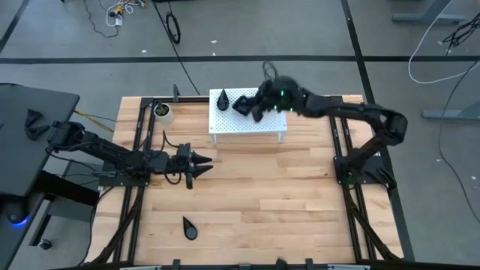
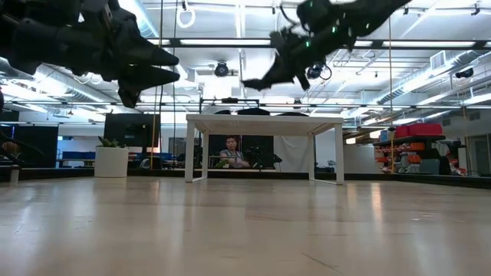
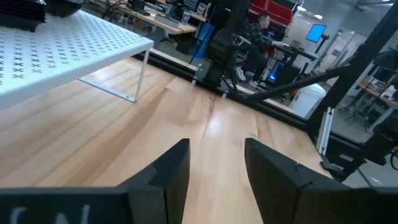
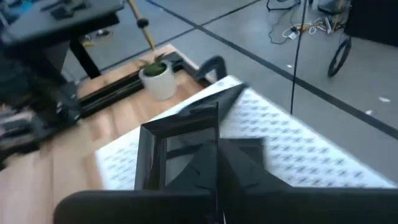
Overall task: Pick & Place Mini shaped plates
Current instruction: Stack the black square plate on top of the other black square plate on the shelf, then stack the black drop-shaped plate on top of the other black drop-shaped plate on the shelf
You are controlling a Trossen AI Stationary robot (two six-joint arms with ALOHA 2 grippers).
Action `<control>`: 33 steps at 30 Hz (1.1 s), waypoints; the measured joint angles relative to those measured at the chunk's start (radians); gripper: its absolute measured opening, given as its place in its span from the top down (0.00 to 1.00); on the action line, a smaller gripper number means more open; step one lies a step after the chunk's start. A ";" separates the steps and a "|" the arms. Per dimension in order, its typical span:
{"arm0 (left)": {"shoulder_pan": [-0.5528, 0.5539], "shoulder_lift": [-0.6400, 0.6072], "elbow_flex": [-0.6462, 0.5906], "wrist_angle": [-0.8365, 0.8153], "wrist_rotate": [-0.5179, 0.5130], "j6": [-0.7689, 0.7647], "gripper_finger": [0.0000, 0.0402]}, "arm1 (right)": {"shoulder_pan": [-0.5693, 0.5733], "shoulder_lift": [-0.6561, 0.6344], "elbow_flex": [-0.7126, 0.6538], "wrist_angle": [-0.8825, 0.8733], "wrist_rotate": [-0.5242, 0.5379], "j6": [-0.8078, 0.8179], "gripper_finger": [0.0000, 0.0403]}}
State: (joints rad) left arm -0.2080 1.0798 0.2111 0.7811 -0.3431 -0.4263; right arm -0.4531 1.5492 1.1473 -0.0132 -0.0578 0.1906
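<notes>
Glossy square plate (image 4: 186, 146) between right gripper's fingers (image 4: 242, 174).

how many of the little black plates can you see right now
3: a teardrop plate on the white stand, a square plate in the right gripper above it, another teardrop on the table's near side. Others may be hidden.

Reaching far forward with the right end effector (image 1: 251, 109), fingers closed; hovering well above the table with the left end effector (image 1: 204, 165), fingers parted.
</notes>
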 joint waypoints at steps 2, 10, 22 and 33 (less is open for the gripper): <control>-0.008 0.000 0.000 0.000 -0.002 0.000 0.60 | -0.064 0.023 0.000 0.018 -0.063 0.010 0.98; -0.018 0.000 0.000 0.000 -0.066 -0.006 0.60 | -0.147 0.109 -0.001 0.084 -0.185 0.011 0.95; -0.020 0.000 -0.001 0.004 -0.063 -0.034 0.60 | -0.149 0.132 -0.001 0.130 -0.187 0.019 0.79; -0.168 0.000 -0.001 0.006 -0.053 0.052 0.61 | 0.026 0.046 -0.001 0.179 -0.185 -0.039 0.50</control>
State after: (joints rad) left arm -0.3756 1.0798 0.2104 0.7867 -0.3960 -0.3746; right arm -0.4268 1.5953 1.1461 0.1660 -0.2430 0.1521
